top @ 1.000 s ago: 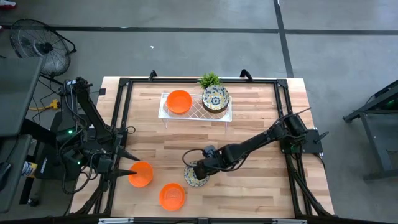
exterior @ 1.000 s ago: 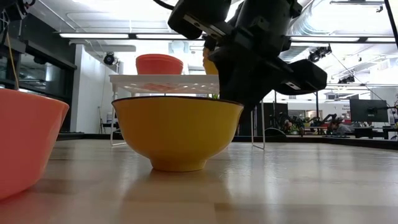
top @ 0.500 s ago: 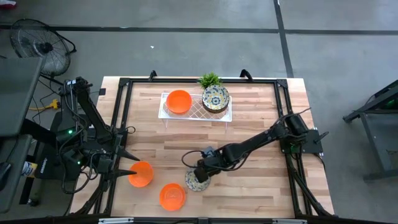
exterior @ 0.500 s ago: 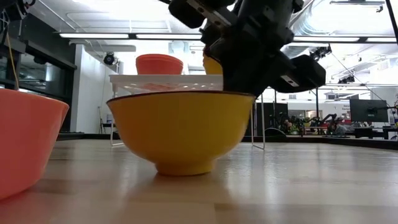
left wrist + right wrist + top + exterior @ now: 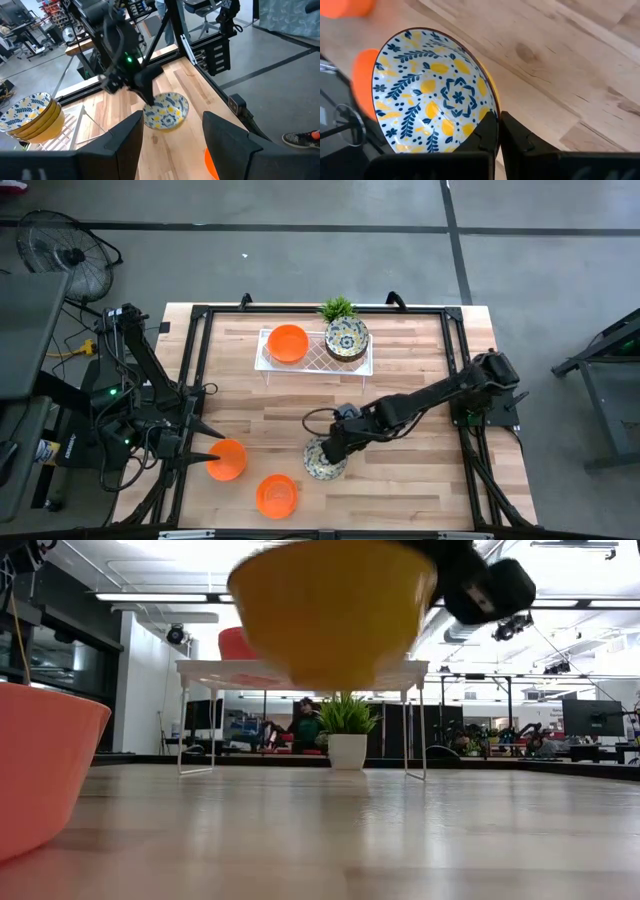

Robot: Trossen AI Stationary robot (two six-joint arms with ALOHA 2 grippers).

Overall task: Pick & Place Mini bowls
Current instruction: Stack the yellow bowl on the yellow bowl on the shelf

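Observation:
My right gripper (image 5: 335, 448) reaches to the table's near middle and is shut on a cream floral mini bowl (image 5: 322, 459), yellow outside (image 5: 335, 605). Two orange mini bowls (image 5: 227, 460) (image 5: 276, 495) rest on their bases near the near-left corner. On the white tray (image 5: 268, 364) sit an orange stack (image 5: 288, 343) and a floral stack (image 5: 347, 338). My left gripper (image 5: 212, 448) waits open at the left edge, beside the nearer orange bowl. My right gripper pinches the floral bowl's rim (image 5: 492, 107), one finger (image 5: 487, 131) inside the bowl and one (image 5: 517, 136) outside. The fingers slant down from the table's right side. The bowl is lifted clear of the table, mouth up and roughly level.
A small potted plant (image 5: 337, 309) stands behind the tray at the far edge. A black frame (image 5: 196, 360) runs round the table. Bare wood (image 5: 420, 490) lies right of the held bowl.
My right gripper first slid the floral bowl a little toward the near edge along the table, then raised it. The bowl now hangs well clear of the wood and sits slightly farther right than before. The left arm kept still.

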